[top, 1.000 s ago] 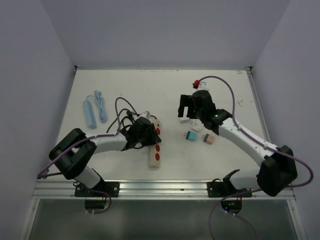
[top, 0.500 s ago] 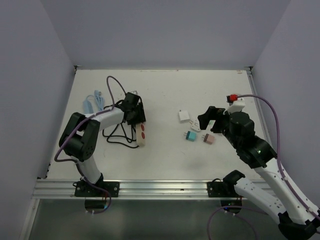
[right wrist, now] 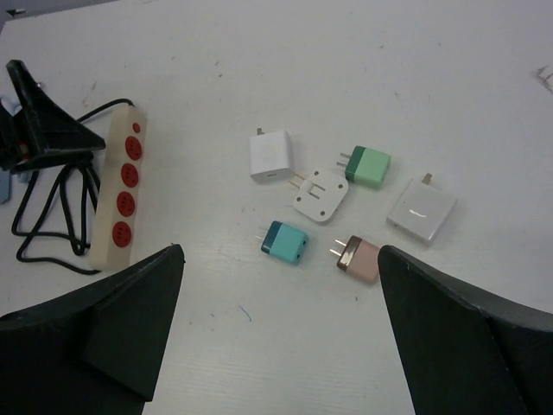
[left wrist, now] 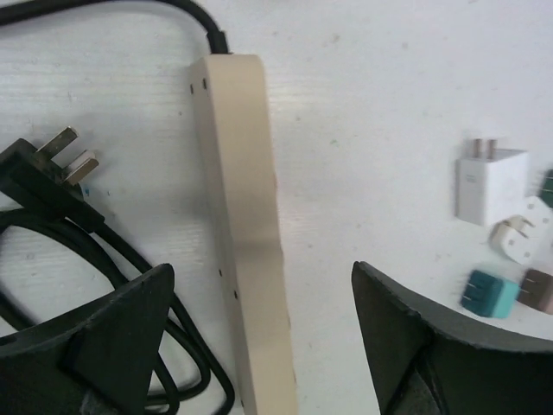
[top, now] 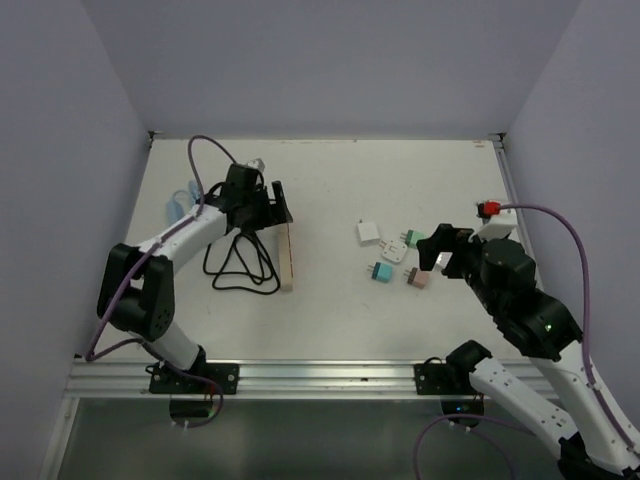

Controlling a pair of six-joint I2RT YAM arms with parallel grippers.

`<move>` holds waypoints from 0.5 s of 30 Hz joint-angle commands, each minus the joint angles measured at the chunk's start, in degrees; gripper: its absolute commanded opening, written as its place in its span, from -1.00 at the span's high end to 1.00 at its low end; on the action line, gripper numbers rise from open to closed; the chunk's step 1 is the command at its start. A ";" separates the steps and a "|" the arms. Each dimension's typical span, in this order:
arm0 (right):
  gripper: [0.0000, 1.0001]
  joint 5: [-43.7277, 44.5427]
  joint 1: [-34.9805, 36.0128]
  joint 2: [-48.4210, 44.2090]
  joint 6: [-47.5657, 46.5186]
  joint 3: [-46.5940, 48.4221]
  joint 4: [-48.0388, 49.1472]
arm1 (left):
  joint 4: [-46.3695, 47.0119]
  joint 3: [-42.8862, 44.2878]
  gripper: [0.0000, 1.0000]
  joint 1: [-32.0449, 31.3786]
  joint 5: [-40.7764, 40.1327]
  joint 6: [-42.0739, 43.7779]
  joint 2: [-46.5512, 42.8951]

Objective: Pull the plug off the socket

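Left gripper and right gripper gape wide, empty. A nudge could topple the socket, seemingly resting on edge.

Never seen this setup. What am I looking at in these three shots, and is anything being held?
The machine is a left arm and a right arm, bolted at the near edge of a white table. The wide picture comes from a fixed camera above and behind them. The other two come from cameras on the wrists, so the dark shapes at the bottom are each arm's own fingers. The left claw hangs open over a beige power strip; its black plug lies loose beside it. The right claw is open too, facing six small chargers. Its camera shows the strip's four red sockets with nothing plugged in. Neither claw holds anything.
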 commanded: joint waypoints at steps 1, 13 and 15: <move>-0.98 4.02 0.12 -1.15 -2.60 5.45 -2.99 | -1.89 2.28 -0.75 0.61 3.47 1.31 -11.29; -0.97 14.04 0.12 -5.89 -5.33 14.41 -10.46 | -16.83 12.98 -0.99 0.70 -6.36 8.95 -40.20; -0.97 15.01 0.12 -6.42 -5.94 15.74 -11.61 | -19.73 15.37 -0.99 0.70 -11.70 11.23 -43.39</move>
